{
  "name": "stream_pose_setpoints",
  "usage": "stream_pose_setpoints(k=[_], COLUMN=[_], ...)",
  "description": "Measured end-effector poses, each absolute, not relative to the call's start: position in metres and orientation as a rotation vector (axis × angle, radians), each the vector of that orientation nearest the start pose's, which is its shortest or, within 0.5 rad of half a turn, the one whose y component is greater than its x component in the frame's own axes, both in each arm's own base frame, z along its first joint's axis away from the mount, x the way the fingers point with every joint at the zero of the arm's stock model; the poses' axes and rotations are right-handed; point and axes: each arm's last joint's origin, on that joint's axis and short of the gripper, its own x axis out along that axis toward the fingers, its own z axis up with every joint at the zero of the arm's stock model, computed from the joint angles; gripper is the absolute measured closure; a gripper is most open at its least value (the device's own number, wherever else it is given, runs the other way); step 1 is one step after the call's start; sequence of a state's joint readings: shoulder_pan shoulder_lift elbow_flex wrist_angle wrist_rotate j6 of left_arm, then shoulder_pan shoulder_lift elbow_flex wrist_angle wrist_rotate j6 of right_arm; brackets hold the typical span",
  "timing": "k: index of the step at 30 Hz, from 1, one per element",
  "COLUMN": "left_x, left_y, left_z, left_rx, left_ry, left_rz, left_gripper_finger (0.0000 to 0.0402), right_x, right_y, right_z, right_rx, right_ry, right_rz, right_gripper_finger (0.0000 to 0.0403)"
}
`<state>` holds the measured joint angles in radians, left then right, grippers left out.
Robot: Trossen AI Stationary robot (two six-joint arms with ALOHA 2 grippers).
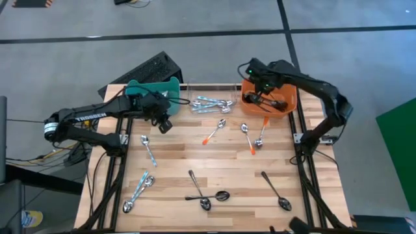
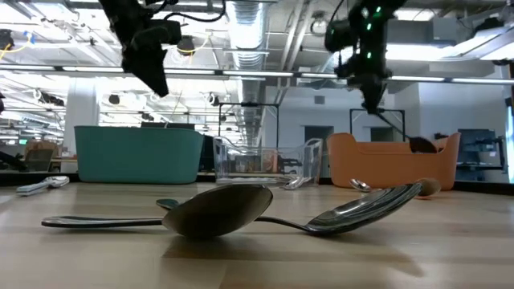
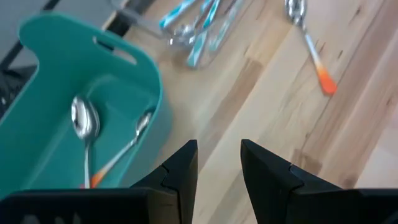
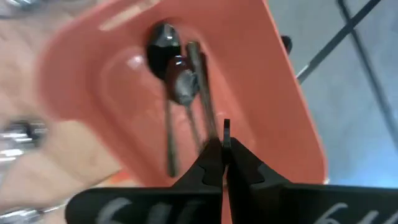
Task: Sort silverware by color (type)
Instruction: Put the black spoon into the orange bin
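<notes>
Reading "TROSSEN" along left arm (image 1: 84, 118)

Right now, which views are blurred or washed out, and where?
Low view: nearest dark spoon sharp, ceiling lights blown out, teal bin and orange bin softer. Left wrist view: motion blur over the teal bin and the orange-tipped spoon. Right wrist view: heavy blur on the orange bin and the dark spoons in it. High view: even light, little glare.
</notes>
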<state>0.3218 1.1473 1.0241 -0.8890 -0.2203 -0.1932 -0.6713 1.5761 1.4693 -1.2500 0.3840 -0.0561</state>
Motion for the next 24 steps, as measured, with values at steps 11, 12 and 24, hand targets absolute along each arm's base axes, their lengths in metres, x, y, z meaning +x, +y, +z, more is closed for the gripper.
stream_pose_setpoints(k=[11,12,24], left_x=[0.183,0.182,0.174], left_y=[0.067,0.066,0.05], left_z=[0.283,0.283,0.279], left_rx=[-0.304,-0.307,-0.365], left_ry=[1.168,1.178,1.307], left_rz=[0.626,0.628,0.575], left_gripper_finger=[0.0291,0.0291,0.0291], right_x=[0.241,0.243,0.252], right_y=[-0.212,-0.212,-0.192], right_z=[0.243,0.239,0.26], right_rx=[0.184,0.182,0.011], right_ry=[1.683,1.698,1.668], right_rz=[-0.757,-0.75,-0.807], right_gripper_finger=[0.0351,0.0348,0.0342])
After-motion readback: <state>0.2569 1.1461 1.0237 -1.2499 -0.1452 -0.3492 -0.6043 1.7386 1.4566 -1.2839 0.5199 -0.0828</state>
